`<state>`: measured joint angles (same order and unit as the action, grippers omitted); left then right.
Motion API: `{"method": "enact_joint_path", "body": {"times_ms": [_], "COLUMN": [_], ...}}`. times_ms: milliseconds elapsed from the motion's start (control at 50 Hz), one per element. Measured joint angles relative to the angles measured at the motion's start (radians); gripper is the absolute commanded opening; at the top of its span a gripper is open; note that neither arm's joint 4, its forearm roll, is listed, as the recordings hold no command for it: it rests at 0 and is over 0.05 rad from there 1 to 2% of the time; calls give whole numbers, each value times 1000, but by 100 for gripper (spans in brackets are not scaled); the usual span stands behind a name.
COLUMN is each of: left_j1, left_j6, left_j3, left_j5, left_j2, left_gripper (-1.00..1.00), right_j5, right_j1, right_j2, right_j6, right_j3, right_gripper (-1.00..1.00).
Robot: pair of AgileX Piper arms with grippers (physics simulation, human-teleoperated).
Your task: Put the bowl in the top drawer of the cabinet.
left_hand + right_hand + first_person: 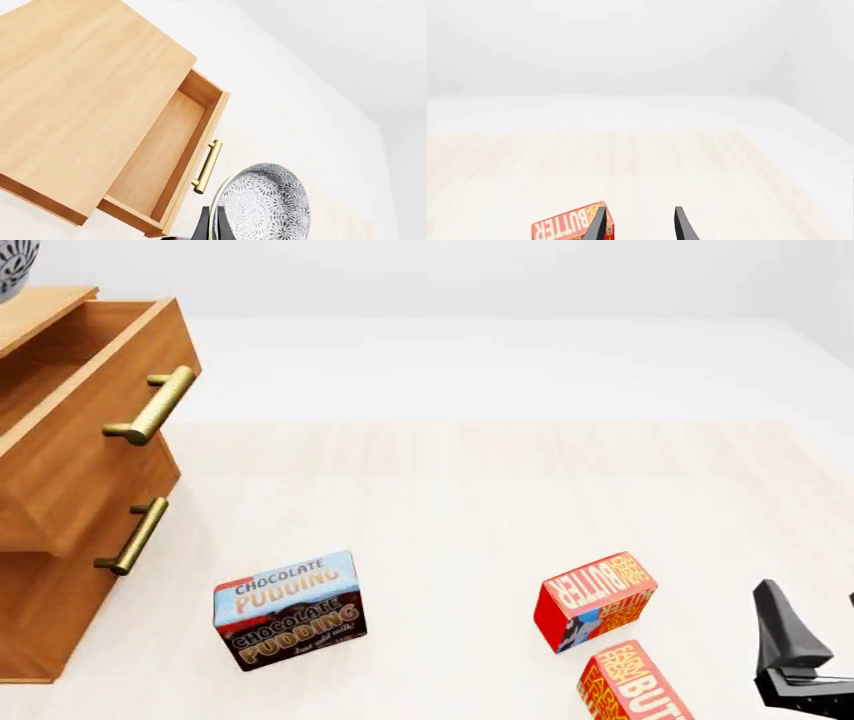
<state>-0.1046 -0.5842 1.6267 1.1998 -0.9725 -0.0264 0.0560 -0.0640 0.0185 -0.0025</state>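
Bowl point(267, 205) held on edge by the left gripper point(215, 227), whose dark fingers pinch the rim — seen in the left wrist view raised above the cabinet point(73, 100), just beyond the front of the top drawer point(167, 155) and beside its handle point(207, 166). In the front view only a sliver of the bowl shows at the upper left corner, over the cabinet top. The drawer stands pulled out, its wooden floor bare.

Step in hand: carry and lower. Judged from this pose, the bowl is not yet over the opening; it should come back across the drawer front until it sits over the middle of the cavity, clear of the front panel and of the cabinet's overhanging top. Descent is best kept slow, with the bowl tilted toward flat — released on edge, it may roll or lean on a wall. Rim against the handle is the likely snag.

Right gripper point(639, 225): fingers parted, holding nothing, low near the table beside a butter box point(570, 227). Pudding box point(287, 608) lies well apart from the cabinet and plays no part.
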Motion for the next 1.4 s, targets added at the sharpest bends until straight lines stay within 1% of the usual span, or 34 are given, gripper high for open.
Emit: {"method": "enact_joint_path", "body": {"times_ms": [400, 740, 940, 1200, 1400], "left_j1": [-13, -72, -142, -283, -357], "left_j6": [-8, -45, -58, -57, -91], "left_j3": [-19, -72, -76, -28, -25], "left_j5": [-9, -41, -74, -112, -122], "left_j2": [7, -22, -73, -198, -271], "left_gripper": [-100, -100, -100, -100, -100], "right_j5": [8, 5, 5, 6, 8], "right_j1": [3, 4, 4, 4, 3], "right_j2": [13, 8, 8, 10, 12], "right_j6": [-2, -3, -2, -2, -2], "right_j3": [0, 0, 0, 0, 0], "right_gripper": [100, 100, 100, 100, 100]}}
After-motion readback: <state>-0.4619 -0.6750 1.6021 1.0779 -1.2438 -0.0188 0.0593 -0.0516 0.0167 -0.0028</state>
